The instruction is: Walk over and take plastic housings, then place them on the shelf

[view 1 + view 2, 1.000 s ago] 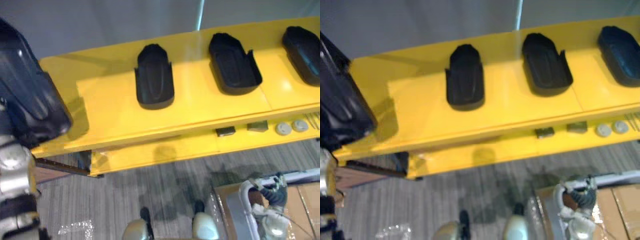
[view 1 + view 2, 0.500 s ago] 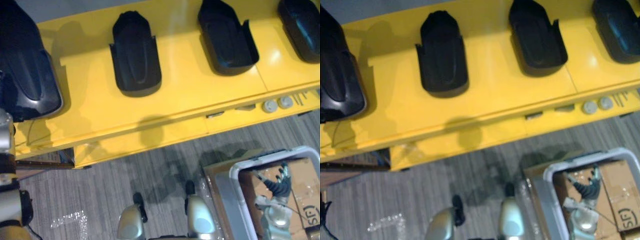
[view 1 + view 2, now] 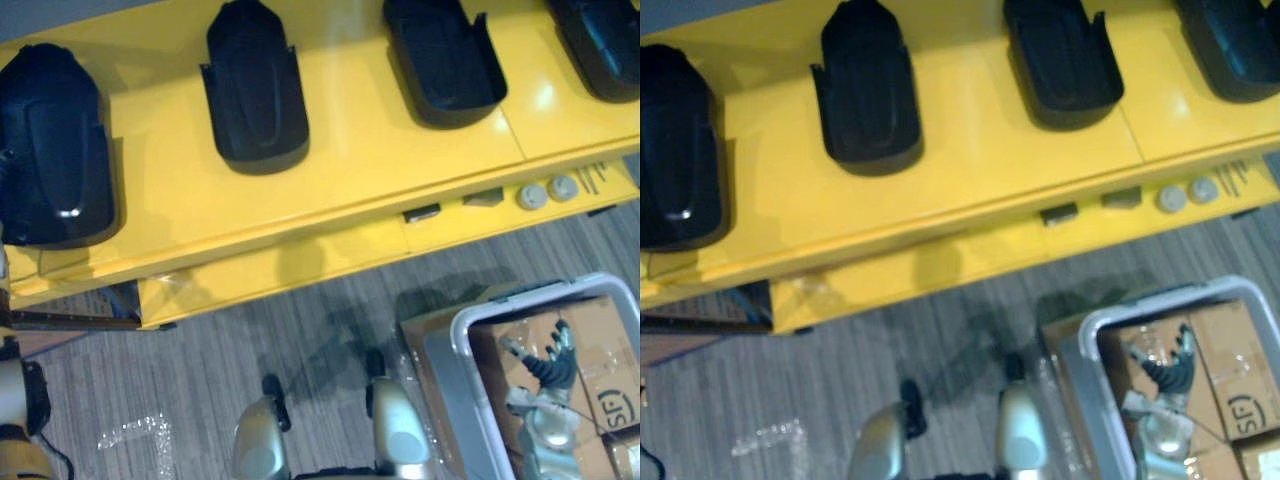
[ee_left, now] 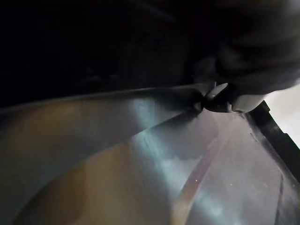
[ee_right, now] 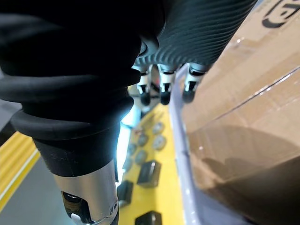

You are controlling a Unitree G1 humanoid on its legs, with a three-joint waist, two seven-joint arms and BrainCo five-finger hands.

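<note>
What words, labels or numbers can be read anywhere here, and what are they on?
On the cardboard box in the white-rimmed bin: a dark printed mark, blurred and cut off at the edge, reading "SF".
On the yellow shelf and the black plastic housings: no text visible.

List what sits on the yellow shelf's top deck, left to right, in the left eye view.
first black housing → second black housing → third black housing → fourth black housing, cut off by the view's right edge. All rest on the yellow shelf.
</note>
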